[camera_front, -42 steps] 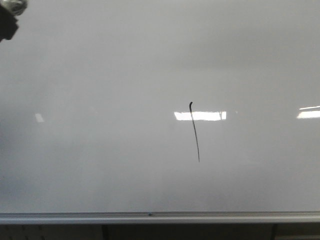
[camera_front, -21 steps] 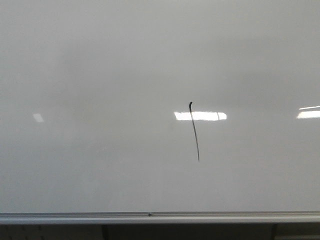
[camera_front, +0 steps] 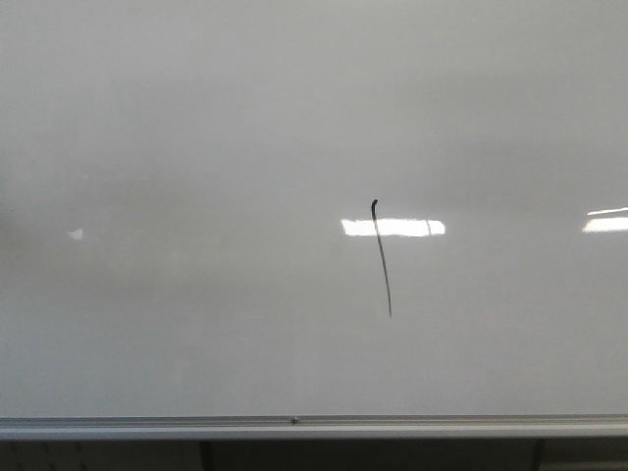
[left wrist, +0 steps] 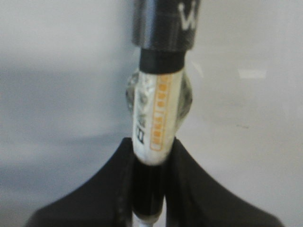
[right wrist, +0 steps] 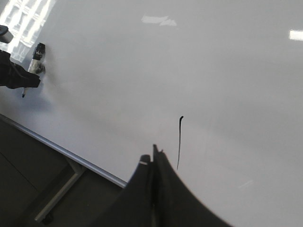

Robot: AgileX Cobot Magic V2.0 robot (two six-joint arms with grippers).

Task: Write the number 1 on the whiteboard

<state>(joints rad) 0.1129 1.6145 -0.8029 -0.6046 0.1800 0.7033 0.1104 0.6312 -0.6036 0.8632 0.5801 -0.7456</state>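
The whiteboard fills the front view, with a silver rail along its bottom edge. The number 1 is a thin black slanted stroke with a small hook at its top, right of centre. It also shows in the right wrist view. My left gripper is shut on a white and black marker. In the right wrist view the left gripper holds the marker far to the left of the stroke, by the board. My right gripper is shut and empty, near the stroke's lower end.
Bright rectangular light reflections lie across the board, one behind the stroke. Below the rail a dark area with a metal stand leg shows. Neither gripper appears in the front view.
One second ago my left gripper showed dark in the top left corner of the front view; it has since left that view. The stroke is unchanged.
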